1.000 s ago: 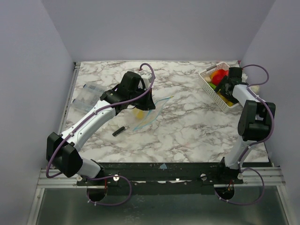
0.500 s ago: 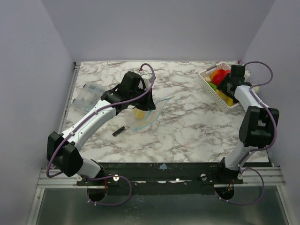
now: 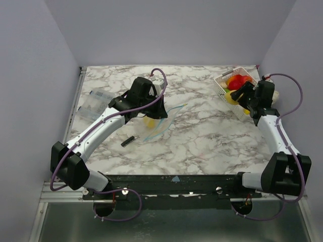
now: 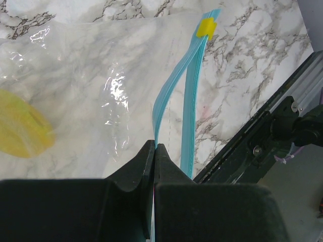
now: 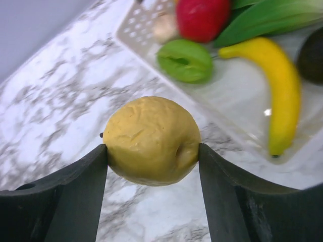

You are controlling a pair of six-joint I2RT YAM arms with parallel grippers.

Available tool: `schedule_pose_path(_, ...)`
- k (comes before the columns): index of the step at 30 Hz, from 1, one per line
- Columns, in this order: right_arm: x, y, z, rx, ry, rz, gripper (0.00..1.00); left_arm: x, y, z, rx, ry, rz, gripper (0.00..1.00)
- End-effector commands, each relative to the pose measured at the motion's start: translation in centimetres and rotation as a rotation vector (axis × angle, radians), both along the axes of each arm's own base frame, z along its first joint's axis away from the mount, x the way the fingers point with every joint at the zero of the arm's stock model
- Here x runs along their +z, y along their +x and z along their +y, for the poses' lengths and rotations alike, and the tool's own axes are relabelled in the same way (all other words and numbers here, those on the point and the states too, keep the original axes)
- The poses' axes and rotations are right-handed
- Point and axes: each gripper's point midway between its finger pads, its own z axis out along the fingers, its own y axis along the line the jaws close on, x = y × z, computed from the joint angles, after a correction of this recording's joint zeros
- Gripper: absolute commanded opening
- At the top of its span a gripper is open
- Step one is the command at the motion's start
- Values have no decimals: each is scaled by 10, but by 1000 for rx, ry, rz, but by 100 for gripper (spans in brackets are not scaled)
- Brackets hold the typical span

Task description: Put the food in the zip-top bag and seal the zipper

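The clear zip-top bag (image 3: pixel 162 121) lies flat mid-table with one yellow food piece (image 4: pixel 20 128) inside. Its teal zipper (image 4: pixel 194 91) stands parted, with a yellow slider tab (image 4: pixel 206 27) at the far end. My left gripper (image 4: pixel 155 147) is shut on the upper zipper lip, holding it raised. My right gripper (image 5: pixel 153 148) is shut on a round yellow fruit (image 5: pixel 151 140), held above the marble just left of the white basket (image 3: pixel 220 85). A red piece (image 5: pixel 202 17), a green one (image 5: pixel 185 60), a banana (image 5: pixel 282 96) and a dark piece (image 5: pixel 313 60) remain in the basket (image 5: pixel 146 30).
A small black bar (image 3: pixel 127 140) lies on the table near the bag's near-left corner. Clear packets (image 3: pixel 93 103) sit at the left edge. The basket stands at the back right, close to the right wall.
My right gripper closed on the yellow fruit and lifted it out of the basket, its arm swinging outward to the right. The left gripper and bag have not moved.
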Motion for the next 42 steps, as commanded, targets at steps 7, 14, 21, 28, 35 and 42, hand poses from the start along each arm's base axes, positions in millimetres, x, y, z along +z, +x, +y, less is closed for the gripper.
schedule_pose_path(7,29,-50,154,522,254,-142,18,2,8,3,16,20,-21,0)
schedule_pose_path(14,13,-99,197,635,231,-91,15,-2,14,10,49,56,-37,0)
schedule_pose_path(21,-19,-153,234,800,178,6,15,-4,16,10,53,64,-42,0)
schedule_pose_path(28,38,-196,283,1044,206,-192,15,-7,16,8,38,62,-30,0)
schedule_pose_path(35,95,-202,304,1156,249,-390,16,-6,5,-7,-40,-8,10,0)
schedule_pose_path(42,99,-180,319,1188,166,-410,16,-5,-7,-21,-116,-85,59,0)
